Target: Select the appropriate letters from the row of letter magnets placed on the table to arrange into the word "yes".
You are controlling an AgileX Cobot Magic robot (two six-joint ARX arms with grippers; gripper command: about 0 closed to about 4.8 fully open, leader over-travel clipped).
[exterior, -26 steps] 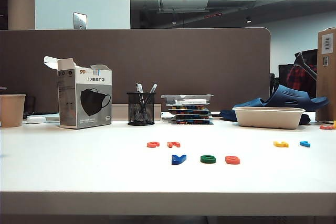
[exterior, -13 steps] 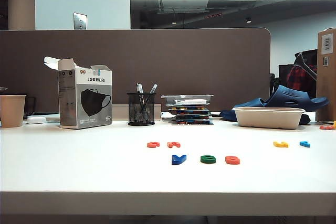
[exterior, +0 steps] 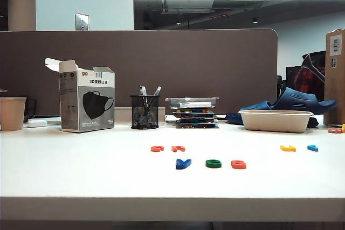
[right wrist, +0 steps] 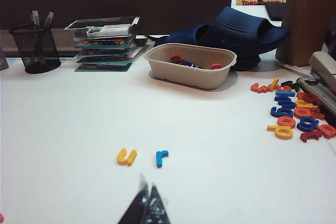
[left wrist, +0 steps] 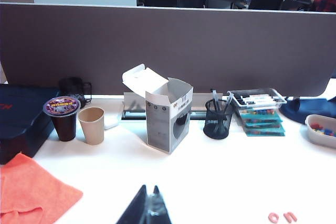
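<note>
The white table (exterior: 81,176) fills the scene, backed by a brown partition (exterior: 205,68) that runs across its far edge. Along that far edge, the open mask box (exterior: 87,103) stands upright, with a paper cup (exterior: 12,113) off to its left and a black mesh pen holder (exterior: 145,112) to its right. Next comes a stack of flat trays (exterior: 192,112), then a shallow beige container (exterior: 276,120) with dark blue slippers (exterior: 291,102) behind it.

Down to the small stuff: near the table's middle, the dark blue Y (exterior: 183,163), the green E (exterior: 213,163) and the orange-red S (exterior: 238,164) lie in a row, side by side with small gaps, nothing blocking them. Just behind them sit two more orange-red letters (exterior: 167,148), and well to the right the yellow letter (exterior: 288,147) and the light blue letter (exterior: 312,147) lie as a pair.

Neither arm shows in the exterior view. The left gripper (left wrist: 148,207) hangs above the table's near side, fingers pressed together on nothing. The right gripper (right wrist: 147,203) hovers short of the yellow and light blue pair, jaws closed and empty, with a loose heap of spare letters (right wrist: 294,111) off to its side.
</note>
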